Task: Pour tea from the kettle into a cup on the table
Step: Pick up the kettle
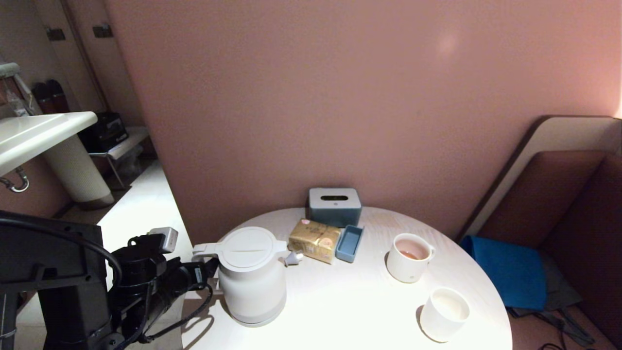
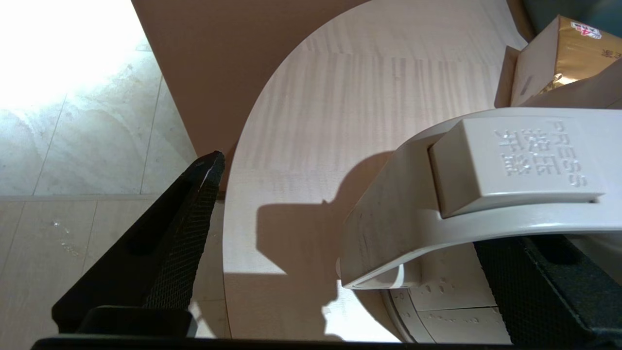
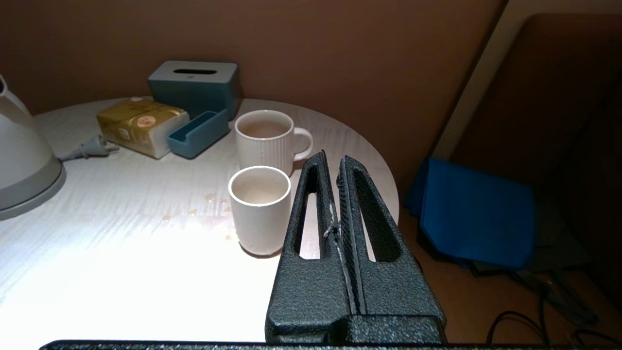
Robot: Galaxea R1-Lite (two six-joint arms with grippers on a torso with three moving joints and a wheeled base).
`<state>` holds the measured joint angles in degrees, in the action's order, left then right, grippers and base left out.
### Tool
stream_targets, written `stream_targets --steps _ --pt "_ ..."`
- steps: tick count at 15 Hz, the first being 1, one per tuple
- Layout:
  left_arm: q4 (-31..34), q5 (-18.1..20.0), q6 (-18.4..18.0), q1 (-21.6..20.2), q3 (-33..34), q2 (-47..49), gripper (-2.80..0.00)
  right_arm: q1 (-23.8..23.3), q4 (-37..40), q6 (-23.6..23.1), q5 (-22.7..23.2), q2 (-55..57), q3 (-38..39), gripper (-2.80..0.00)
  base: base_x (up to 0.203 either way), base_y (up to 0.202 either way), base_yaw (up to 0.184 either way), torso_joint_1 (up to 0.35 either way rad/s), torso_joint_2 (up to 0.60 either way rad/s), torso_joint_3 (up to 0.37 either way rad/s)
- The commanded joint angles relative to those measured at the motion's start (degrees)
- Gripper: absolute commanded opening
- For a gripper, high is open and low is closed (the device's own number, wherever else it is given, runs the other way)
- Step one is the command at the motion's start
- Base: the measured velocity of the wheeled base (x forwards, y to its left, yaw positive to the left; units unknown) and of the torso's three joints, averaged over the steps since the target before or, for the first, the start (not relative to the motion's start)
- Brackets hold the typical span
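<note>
The white kettle (image 1: 250, 277) stands upright on the left part of the round pale table (image 1: 350, 301), lid shut, loop handle (image 2: 427, 209) pointing left. My left gripper (image 2: 350, 204) is open with the handle between its fingers; one finger (image 2: 180, 233) is well clear of it and the other (image 2: 534, 287) lies under the handle. The plain white cup (image 1: 443, 314) stands near the table's front right edge, and its pale inside (image 3: 259, 189) does not show whether it holds liquid. Reddish-brown tea (image 1: 411, 253) shows in the handled mug. My right gripper (image 3: 333, 160) is shut, empty, beside the cup.
A white ribbed mug (image 1: 409, 257) with a handle stands behind the cup. At the back are a blue-grey tissue box (image 1: 334, 206), a gold tissue pack (image 1: 315, 240), a small blue tray (image 1: 350, 243) and the kettle's plug (image 1: 293, 258). Drops (image 3: 210, 198) wet the table.
</note>
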<state>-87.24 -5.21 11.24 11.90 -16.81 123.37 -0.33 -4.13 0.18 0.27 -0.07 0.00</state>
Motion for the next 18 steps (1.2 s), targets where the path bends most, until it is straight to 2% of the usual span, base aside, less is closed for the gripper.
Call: stream_targets --steps 1,5,10,18 --pt "-2.7 0.0 0.0 0.0 -0.2 -0.2 0.00 0.0 -0.1 0.0 0.1 0.1 0.0 -2.80 0.000 0.000 0.000 0.000 0.00 0.000" --pt "-2.7 0.0 -0.2 0.1 -0.5 0.0 0.00 0.0 -0.1 0.0 0.1 0.1 0.0 -2.80 0.000 0.000 0.000 0.000 0.00 0.000" --pt "-2.7 0.0 -2.3 0.1 -0.3 0.0 0.00 0.0 0.0 0.0 0.0 0.1 0.0 -2.80 0.000 0.000 0.000 0.000 0.00 0.000" --pt "-2.7 0.0 -2.3 0.1 -0.6 -0.1 0.00 0.0 -0.1 0.0 0.1 0.1 0.0 -2.80 0.000 0.000 0.000 0.000 0.00 0.000"
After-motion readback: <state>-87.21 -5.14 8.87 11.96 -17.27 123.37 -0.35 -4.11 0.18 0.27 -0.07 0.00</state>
